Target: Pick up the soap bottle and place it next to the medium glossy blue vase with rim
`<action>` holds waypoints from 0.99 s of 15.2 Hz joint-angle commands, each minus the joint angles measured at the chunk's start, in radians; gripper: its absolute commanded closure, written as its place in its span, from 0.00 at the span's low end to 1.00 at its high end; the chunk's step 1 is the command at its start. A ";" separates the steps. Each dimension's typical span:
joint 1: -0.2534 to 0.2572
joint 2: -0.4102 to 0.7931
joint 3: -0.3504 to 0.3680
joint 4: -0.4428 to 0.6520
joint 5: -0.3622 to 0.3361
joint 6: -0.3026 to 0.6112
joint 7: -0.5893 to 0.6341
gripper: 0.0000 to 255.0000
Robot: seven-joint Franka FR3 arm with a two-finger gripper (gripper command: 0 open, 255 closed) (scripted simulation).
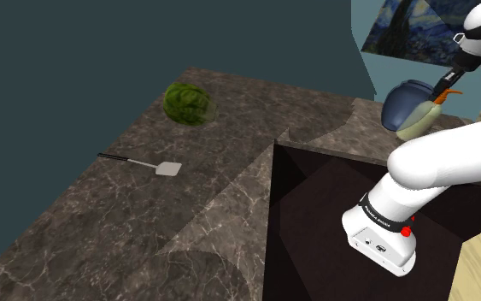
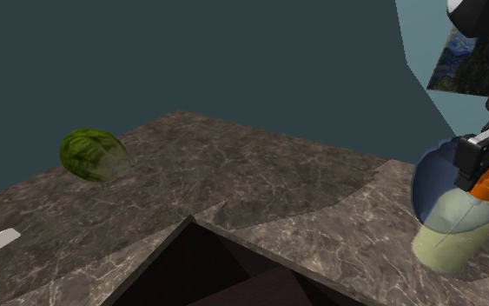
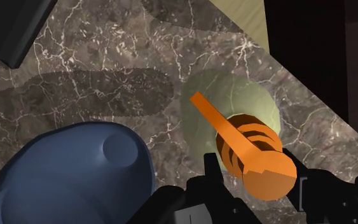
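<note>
Tool [image 3: 255,173] clasping soap bottle [image 3: 234,105], beside blue vase [image 3: 75,172]

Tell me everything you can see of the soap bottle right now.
The soap bottle has a rounded, pale green, see-through body and an orange ribbed pump top with a long flat nozzle. It is upright over the dark marbled counter, close beside the blue vase, with a strip of counter showing between them. The gripper clasps the pump top from both sides. Whether its base rests on the counter, I cannot tell.
</note>
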 commanded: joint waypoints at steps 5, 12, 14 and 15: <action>0.008 0.021 -0.046 -0.059 -0.019 0.085 0.006 1.00; 0.022 0.049 -0.097 -0.110 -0.035 0.168 0.008 1.00; 0.022 0.049 -0.097 -0.110 -0.035 0.168 0.008 1.00; 0.022 0.049 -0.097 -0.110 -0.035 0.168 0.008 1.00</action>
